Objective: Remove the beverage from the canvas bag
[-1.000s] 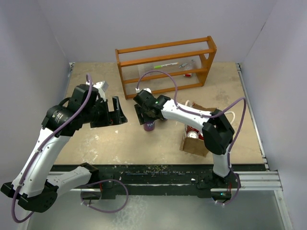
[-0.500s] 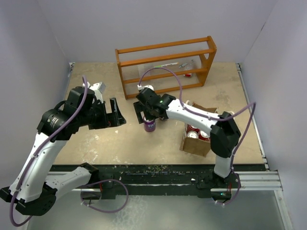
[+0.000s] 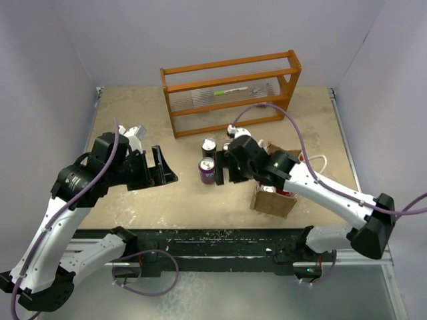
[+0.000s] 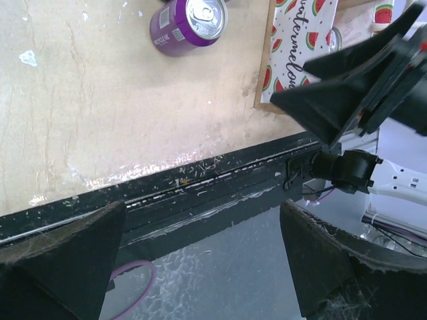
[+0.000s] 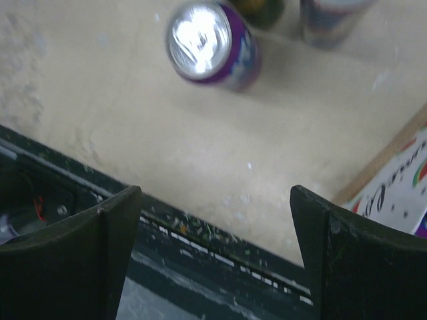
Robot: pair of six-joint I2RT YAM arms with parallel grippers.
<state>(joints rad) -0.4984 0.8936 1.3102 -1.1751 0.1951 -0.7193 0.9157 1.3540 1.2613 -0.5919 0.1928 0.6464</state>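
Purple can [image 3: 207, 171] stands upright on the tan table [image 3: 133, 107], silver lid up. It is out of the canvas bag [image 3: 272, 203] and to the bag's left.

Top cam only:
- Right gripper [image 3: 225, 168] sits just beside the can on the bag side, not touching. Jaws are spread wide w/ nothing in them.
- Left gripper [image 3: 155, 170] is well off to the can's left, jaws also apart and empty.
- Bag is boxy, tan-brown, w/ white loop handles [image 3: 319, 162] and red cans [image 3: 270, 189] inside.
- Another can [image 3: 209, 145] stands just behind the purple one, and the orange rack [image 3: 230, 90] is at the back.

Wrist cams only:
- Bag's pale outer side has a watermelon print w/ lettering.
- Right wrist shows the purple can blurred, beyond its dark fingers [image 5: 113, 247], w/ bare table between.
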